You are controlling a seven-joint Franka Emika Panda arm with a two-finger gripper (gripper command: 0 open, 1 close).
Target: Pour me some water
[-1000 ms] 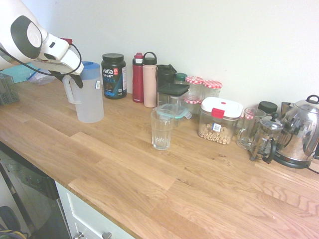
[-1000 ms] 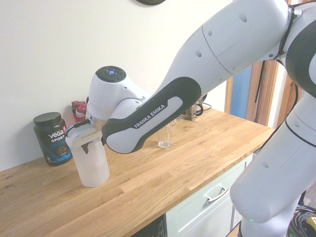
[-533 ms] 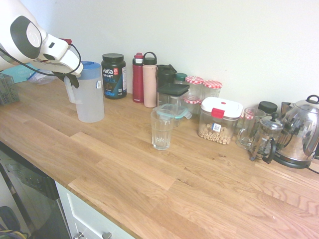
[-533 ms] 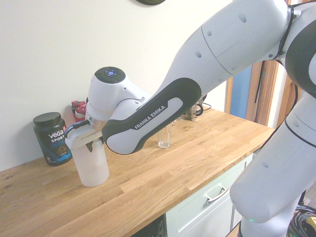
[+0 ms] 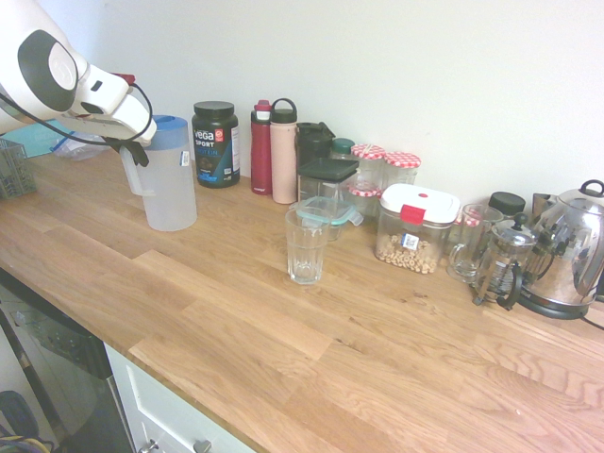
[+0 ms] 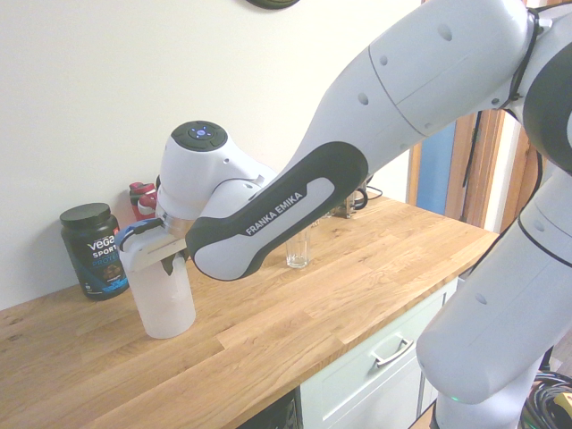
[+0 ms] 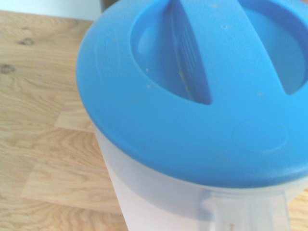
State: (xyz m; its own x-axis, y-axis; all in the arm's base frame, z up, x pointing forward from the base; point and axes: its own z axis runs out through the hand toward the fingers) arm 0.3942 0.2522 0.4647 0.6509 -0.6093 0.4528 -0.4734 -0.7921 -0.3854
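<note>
On the wooden counter [image 5: 236, 311], an empty drinking glass [image 5: 307, 243] stands upright nearest the front edge, well apart from the frosted pitcher [image 5: 170, 184] at the far left. The pitcher stands upright on the counter with its blue lid [image 7: 192, 91] on. The gripper [image 5: 135, 151] is clamped shut on the pitcher's handle. Further back, a black tub [image 5: 215, 143], bottles [image 5: 274, 151], jars [image 5: 387, 165] and a kettle [image 5: 566, 250] line the wall.

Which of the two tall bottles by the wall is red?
The red bottle beside the black protein tub; its neighbour, the pink bottle, has a loop handle.
</note>
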